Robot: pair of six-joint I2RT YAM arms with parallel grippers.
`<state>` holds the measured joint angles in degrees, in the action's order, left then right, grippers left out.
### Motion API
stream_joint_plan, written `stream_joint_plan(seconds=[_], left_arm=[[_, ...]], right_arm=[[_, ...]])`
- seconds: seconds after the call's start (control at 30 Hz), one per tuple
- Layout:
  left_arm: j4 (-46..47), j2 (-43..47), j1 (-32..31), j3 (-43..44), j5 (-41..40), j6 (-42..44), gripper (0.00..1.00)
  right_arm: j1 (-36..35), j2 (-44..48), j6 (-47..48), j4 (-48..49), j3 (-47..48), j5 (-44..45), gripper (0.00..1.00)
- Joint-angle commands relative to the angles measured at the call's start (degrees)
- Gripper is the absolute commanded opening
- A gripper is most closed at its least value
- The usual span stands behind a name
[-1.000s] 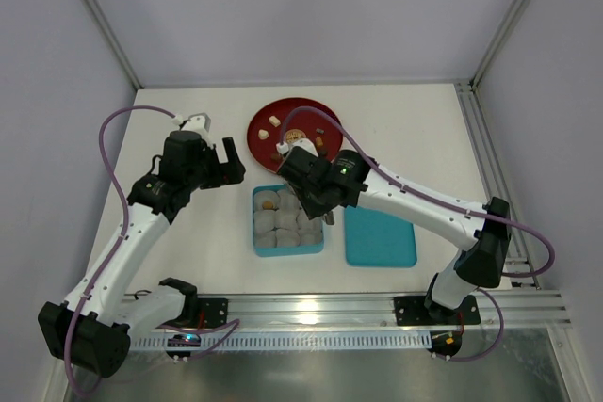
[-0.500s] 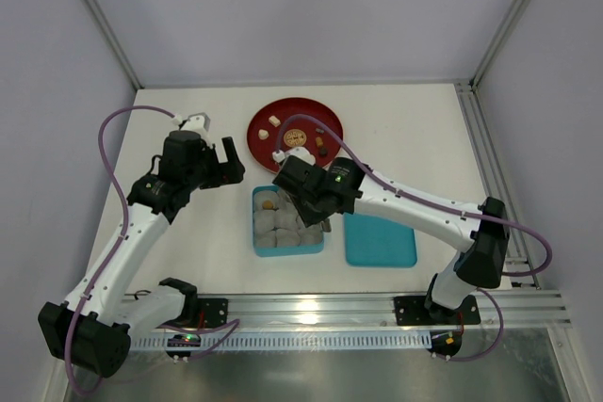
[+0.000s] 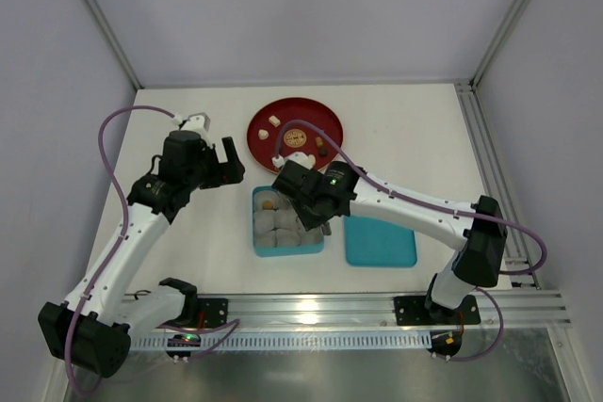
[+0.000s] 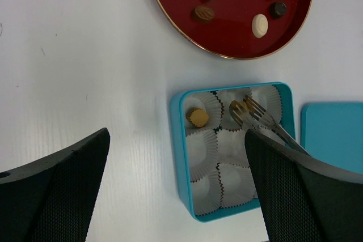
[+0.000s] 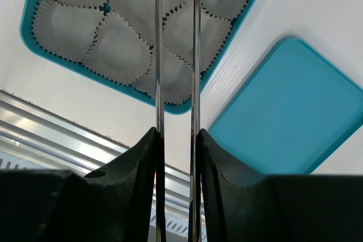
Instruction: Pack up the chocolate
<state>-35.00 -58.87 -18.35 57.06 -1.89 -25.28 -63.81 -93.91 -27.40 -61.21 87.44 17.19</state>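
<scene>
Right pincer [image 5: 177,140]: pinching thin metal tongs [image 5: 159,55], for reach | tips: small tan chocolate piece [image 4: 236,110] over crinkled white paper cup [image 4: 226,122] in square teal box [image 4: 176,151] | left pincer [image 4: 178,191]: spread, parked aside.

Both arms are made of smooth white tubes joined by chunky black round parts. The left arm [image 3: 122,242] and the right arm [image 3: 415,209] look alike. A thin purple cable [image 3: 111,152] loops beside the left arm and ends at the black part just behind the left gripper [image 4: 177,134]. The right arm has a second purple cable [image 3: 528,233] of its own. A tiny green light [image 3: 336,173] glows on the black part just behind the right gripper [image 5: 177,133]. A small white block [image 3: 195,122] sits right beside the left gripper. The fingers [image 4: 62,185] are black, flat and straight-edged, with a finely lined skin. At the end farthest from the left gripper is a big black lump [image 3: 80,341].
</scene>
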Motion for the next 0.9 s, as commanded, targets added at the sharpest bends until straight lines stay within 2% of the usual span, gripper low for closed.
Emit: stream_joint_plan(seconds=[0.0,0.3,0.87], left_arm=[[1.2,-0.2,0.2,0.2,0.3,-0.2,1.0],[1.2,-0.3,0.2,0.2,0.2,-0.2,1.0],[1.2,-0.2,0.3,0.2,0.4,-0.2,1.0]], right_arm=[[-0.3,0.0,-0.7,2.0,0.1,0.2,0.31],[-0.3,-0.7,-0.5,2.0,0.2,0.9,0.37],[-0.3,-0.8,-0.3,1.6,1.0,1.3,0.38]])
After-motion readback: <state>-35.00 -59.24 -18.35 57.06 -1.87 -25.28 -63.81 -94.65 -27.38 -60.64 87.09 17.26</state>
